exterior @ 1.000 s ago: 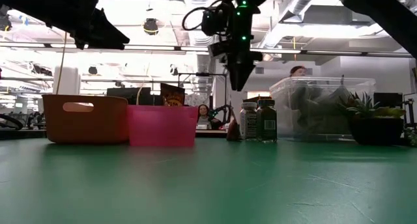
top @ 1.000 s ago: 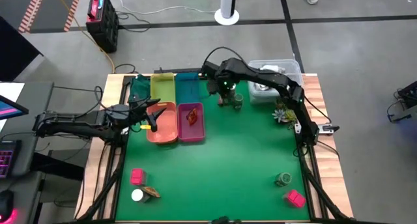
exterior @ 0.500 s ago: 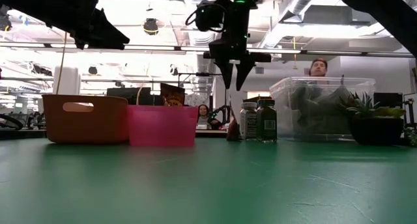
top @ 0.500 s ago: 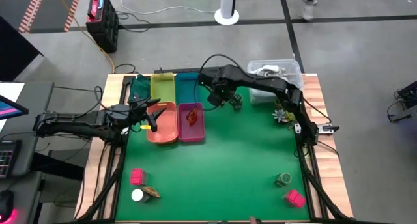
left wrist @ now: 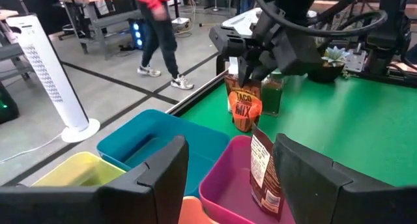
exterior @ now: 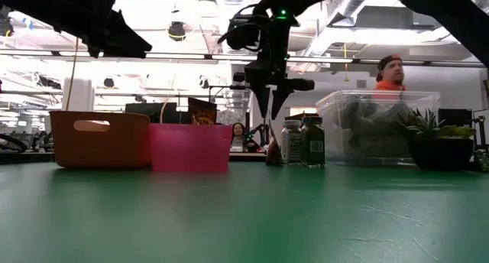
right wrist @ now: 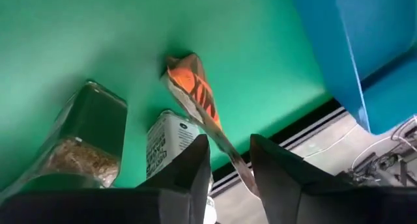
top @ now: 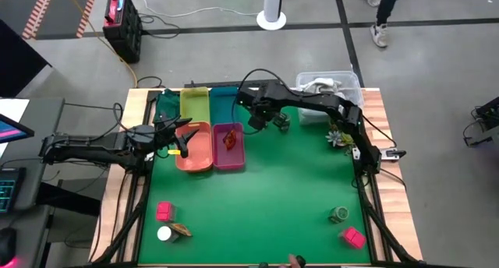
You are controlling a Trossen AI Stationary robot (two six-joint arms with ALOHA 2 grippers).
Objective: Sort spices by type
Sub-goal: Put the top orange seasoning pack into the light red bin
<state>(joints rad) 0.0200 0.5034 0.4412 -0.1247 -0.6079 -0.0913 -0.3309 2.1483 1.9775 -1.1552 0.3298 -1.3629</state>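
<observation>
Pink tray (top: 228, 158): holds one reddish-brown packet (top: 230, 138), standing on edge.
Orange tray (top: 195, 149): contents not visible; left gripper (top: 173, 137) hovers over it, fingers parted, empty.
Yellow tray (top: 194, 104), blue tray (top: 224, 105): nothing visible inside.
Right gripper (exterior: 269, 110): above the orange taco-mix packet (left wrist: 245, 110), fingers narrowly apart, touching nothing.
Jars (exterior: 301, 141): beside that packet, near the clear tub (top: 327, 87).
Tabletop (top: 273, 198): green; pink block (top: 164, 211), white-capped jar (top: 164, 234), green jar (top: 338, 214), pink block (top: 353, 237) along the near edge.
Room: a person (exterior: 390, 70) walking behind.

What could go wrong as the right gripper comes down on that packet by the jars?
The right gripper hangs over the thin, upright taco mix packet; its fingers may slip off the edge or tip it. Two jars stand close beside the packet, so a finger could knock one over. The left gripper waits over the orange tray.
</observation>
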